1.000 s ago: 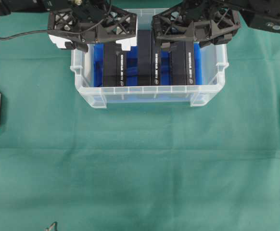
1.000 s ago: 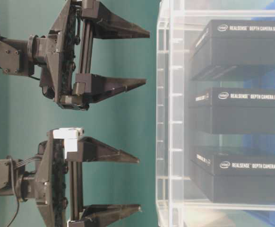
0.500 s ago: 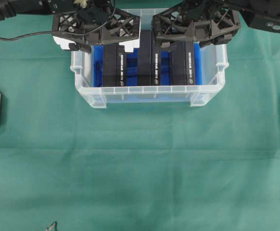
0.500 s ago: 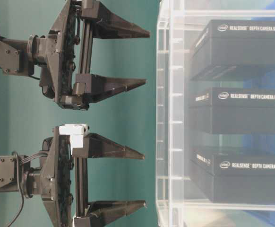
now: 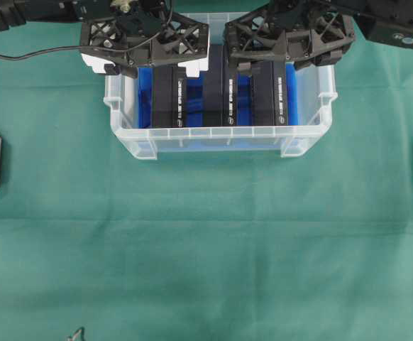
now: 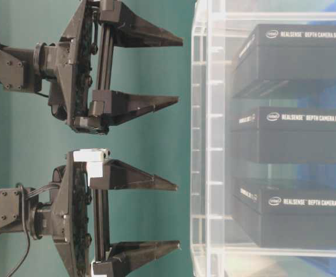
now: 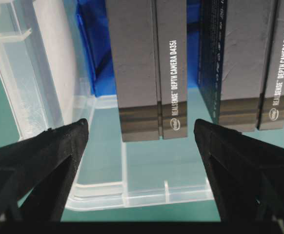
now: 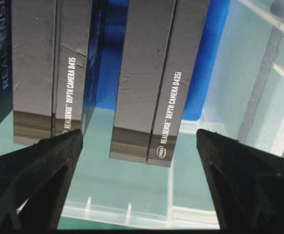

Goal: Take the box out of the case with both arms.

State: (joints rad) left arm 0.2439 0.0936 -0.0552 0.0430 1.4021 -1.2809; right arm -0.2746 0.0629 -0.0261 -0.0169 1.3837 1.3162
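While both arms hang over the far half of the case [image 5: 217,138], each claw stands wide apart and grips nothing. The case sits on the green-covered table [image 5: 206,249], toward the far edge in the overhead view, and three black boxes stand on edge inside it, side by side on the blue sheet [image 5: 145,99] lining its bottom.

The left claw [image 5: 144,65] hovers above the case's left part. In the left wrist view its two fingers [image 7: 44,156] flank the left box [image 7: 147,68], one finger toward the case's left wall and the other toward the gap beside the middle box [image 7: 239,63]; neither finger touches the box. White print on the left box reads "REALSENSE DEPTH CAMERA D435i".

The right claw [image 5: 286,60] hovers above the case's right part. In the right wrist view its fingers [image 8: 39,165] straddle the right box [image 8: 152,78], also marked D435i, with the middle box, marked D415, just beyond one finger. No contact with the box shows there either.

In the table-level view, which is turned on its side, both claws are seen clear of the case's rim [image 6: 205,144], tips pointing at the opening, while the three boxes show through the clear wall, apart from one another.
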